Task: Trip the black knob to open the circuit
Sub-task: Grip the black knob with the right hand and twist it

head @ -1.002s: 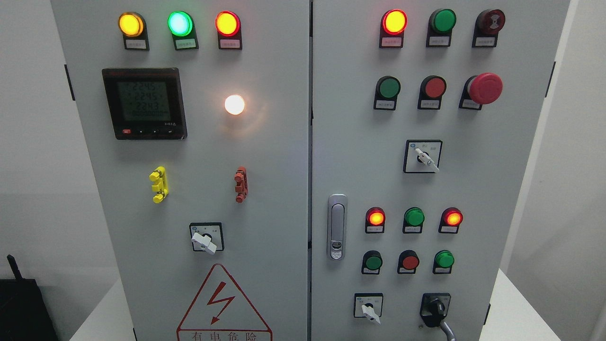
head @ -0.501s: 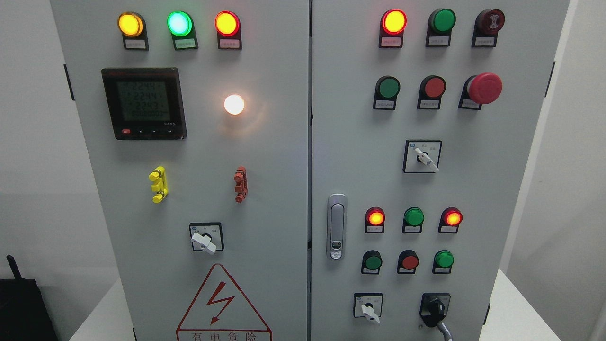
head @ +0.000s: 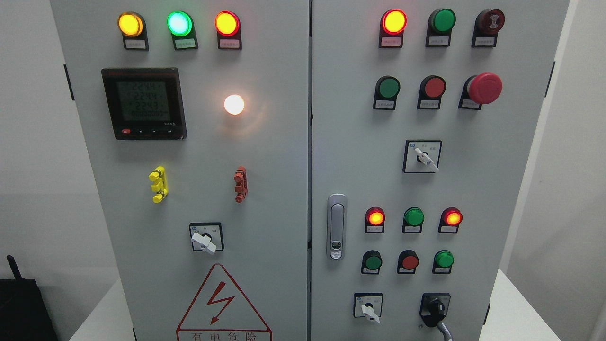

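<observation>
A: Hands?

B: Neither of my hands shows anywhere, so I can't tell if they're released or clenched.

A: Black knob?

B: Black knob (head: 436, 310), bottom right of the right door (head: 473, 189), on its black plate. A grey cable (head: 444, 330) comes off just under it and runs out the bottom edge, cut off.

A: Anything hard to read?

B: Digital meter (head: 144, 103) digits are dim, can't read them. The small labels under the lamps are too tiny. Warning triangle (head: 222, 308) is clipped at the bottom. A dark object (head: 23, 308) at lower left is half out of frame, can't tell what it is.

A: Neighbours?

B: White selector switch (head: 369, 308) just left of the knob, the red button (head: 409, 261) and green ones above. Door latch (head: 336, 226) near the seam. Red mushroom button (head: 484, 88) up top. Nothing stands in front of the knob. The cabinet stands on a white worktop (head: 511, 308).
</observation>
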Controlling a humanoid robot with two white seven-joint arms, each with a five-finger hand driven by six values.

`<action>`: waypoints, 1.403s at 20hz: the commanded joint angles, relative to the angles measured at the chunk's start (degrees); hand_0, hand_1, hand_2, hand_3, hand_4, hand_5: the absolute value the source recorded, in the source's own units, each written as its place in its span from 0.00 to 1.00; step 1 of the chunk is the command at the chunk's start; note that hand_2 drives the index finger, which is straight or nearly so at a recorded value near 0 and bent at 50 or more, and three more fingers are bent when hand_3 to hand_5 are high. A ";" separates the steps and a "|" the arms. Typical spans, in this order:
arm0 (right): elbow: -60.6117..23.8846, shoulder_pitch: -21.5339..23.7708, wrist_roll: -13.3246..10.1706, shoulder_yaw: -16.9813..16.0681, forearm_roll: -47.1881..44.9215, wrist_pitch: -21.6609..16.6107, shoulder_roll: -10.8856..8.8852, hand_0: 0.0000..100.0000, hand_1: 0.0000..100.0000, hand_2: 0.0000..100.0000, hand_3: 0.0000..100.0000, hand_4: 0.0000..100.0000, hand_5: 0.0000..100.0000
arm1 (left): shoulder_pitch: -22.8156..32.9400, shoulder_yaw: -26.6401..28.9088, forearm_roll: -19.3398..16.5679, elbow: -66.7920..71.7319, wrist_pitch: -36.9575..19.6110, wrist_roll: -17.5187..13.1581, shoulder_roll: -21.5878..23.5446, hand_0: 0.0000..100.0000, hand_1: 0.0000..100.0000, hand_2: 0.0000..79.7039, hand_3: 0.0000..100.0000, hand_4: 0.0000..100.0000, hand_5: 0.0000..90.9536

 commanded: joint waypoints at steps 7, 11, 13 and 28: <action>-1.43 -1.04 1.25 2.52 -0.31 -0.50 0.46 0.00 0.00 0.00 1.00 1.00 1.00 | -0.12 0.14 0.05 0.00 -0.11 -0.02 0.01 0.12 0.39 0.00 0.00 0.00 0.00; -1.43 -1.04 1.25 2.52 -0.31 -0.50 0.46 0.00 0.00 0.01 1.00 1.00 1.00 | -0.12 0.14 0.14 0.00 -0.11 -0.02 0.01 0.12 0.39 0.00 0.00 0.00 0.00; -1.51 -1.13 1.25 2.52 -0.31 -0.59 0.46 0.00 0.00 0.01 1.00 1.00 1.00 | -0.12 0.14 0.14 0.00 -0.19 -0.02 0.01 0.12 0.39 0.00 0.00 0.00 0.00; -1.51 -1.48 1.25 2.70 -0.66 -0.59 0.46 0.00 0.00 0.02 1.00 1.00 1.00 | -0.12 0.14 0.14 0.00 -0.20 -0.02 0.01 0.12 0.39 0.00 0.00 0.00 0.00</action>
